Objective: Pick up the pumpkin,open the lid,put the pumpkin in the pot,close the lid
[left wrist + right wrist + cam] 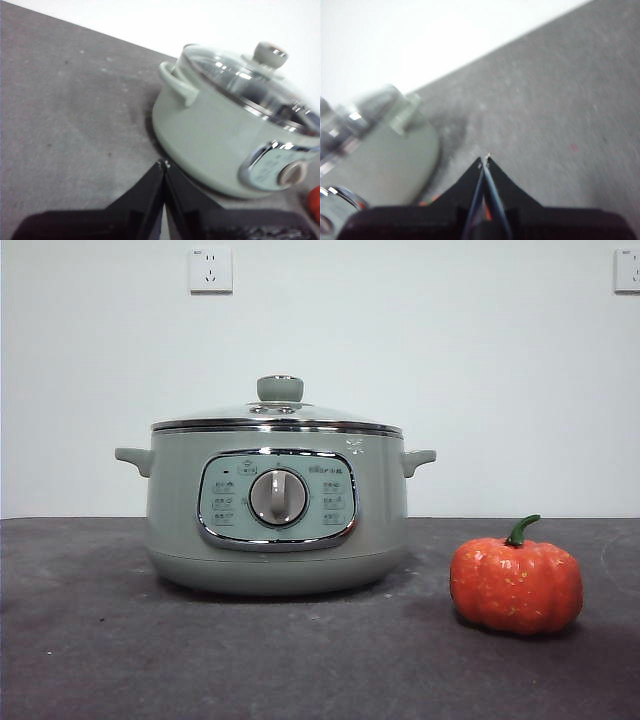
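While the pumpkin (516,587) sits untouched on the table (90,640) beside the pot (275,525), lid (277,412) seated, I judge pickup not begun. Left gripper (164,164) and right gripper (485,160) are both closed, empty; one must open first.

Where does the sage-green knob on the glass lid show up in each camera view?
Front view: the sage-green round knob sits at the top centre of the domed glass lid, above the dial.
Left wrist view: the knob is in the upper right, chrome-capped, on the lid.
Right wrist view: not identifiable; only a blurred part of the pot appears.
Shared landmark: the large sage-green electric pot.
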Robot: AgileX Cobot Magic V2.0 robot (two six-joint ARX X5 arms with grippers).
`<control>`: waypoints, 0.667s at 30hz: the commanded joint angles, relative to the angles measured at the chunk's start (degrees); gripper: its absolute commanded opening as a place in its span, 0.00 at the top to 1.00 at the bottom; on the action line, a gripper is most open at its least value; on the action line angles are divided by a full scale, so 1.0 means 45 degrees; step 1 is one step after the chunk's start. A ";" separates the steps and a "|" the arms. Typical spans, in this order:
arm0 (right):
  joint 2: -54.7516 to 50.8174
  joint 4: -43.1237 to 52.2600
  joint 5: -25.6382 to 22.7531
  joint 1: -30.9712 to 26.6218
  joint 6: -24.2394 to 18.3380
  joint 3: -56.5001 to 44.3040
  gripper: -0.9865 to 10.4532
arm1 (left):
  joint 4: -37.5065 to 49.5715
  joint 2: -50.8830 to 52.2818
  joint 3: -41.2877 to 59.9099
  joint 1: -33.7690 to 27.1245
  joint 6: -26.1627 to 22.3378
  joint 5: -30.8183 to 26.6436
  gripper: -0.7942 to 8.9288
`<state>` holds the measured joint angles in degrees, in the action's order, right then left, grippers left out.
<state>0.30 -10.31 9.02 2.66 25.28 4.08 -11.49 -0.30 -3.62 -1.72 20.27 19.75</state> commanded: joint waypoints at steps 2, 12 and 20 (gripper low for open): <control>0.0146 0.0194 0.0015 0.0019 0.0243 0.1073 0.92 | -0.0010 -0.0083 -0.1083 -0.0024 0.0238 0.0058 0.93; 0.3002 -0.0738 0.2701 0.0029 -0.0393 0.4551 0.92 | -0.0631 -0.2113 -0.4036 -0.0024 -0.0505 0.2438 0.93; 0.6198 -0.5037 0.5119 0.0034 -0.3162 0.8568 0.92 | -0.2939 -0.4731 -0.7057 -0.0024 -0.2594 0.4551 0.93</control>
<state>26.96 -30.68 31.16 2.66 16.12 40.25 -23.64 -20.62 -33.93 -1.72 12.75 39.24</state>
